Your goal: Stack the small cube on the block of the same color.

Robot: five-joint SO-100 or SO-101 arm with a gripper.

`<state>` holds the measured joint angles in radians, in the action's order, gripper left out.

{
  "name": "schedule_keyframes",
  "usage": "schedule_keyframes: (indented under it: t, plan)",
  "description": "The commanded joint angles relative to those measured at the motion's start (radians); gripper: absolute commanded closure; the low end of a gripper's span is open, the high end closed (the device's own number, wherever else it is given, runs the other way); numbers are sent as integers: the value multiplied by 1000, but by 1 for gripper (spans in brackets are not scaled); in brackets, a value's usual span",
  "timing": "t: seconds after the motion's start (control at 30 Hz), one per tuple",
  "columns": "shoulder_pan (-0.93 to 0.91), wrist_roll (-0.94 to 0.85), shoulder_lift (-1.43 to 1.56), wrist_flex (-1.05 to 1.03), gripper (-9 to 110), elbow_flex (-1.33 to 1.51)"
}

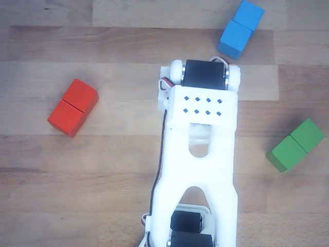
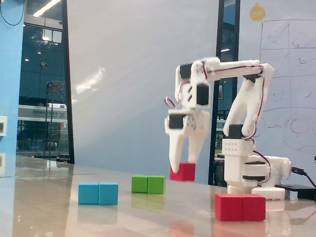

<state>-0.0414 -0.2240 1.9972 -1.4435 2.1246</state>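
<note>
In the fixed view the small cube, red-orange, hangs well above the table with my gripper shut on it, fingers pointing down. The block of the same red lies on the table, lower and to the right of the cube, near the front. The other view looks down from above and shows the block at the left, with a seam across its middle. There my white arm covers the middle, hiding the fingers and the cube.
A blue oblong block and a green one lie on the wooden table. In the fixed view the arm's base stands behind the red block at the right.
</note>
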Motion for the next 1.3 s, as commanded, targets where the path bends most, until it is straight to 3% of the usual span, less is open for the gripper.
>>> schedule_keyframes:
  t: [0.0, 0.33, 1.27]
  plan:
    - [-2, -8, 55, -117, 89, -259]
    - [35, -8, 54, -198, 89, -399]
    - [793, 6, 54, -193, 89, -532]
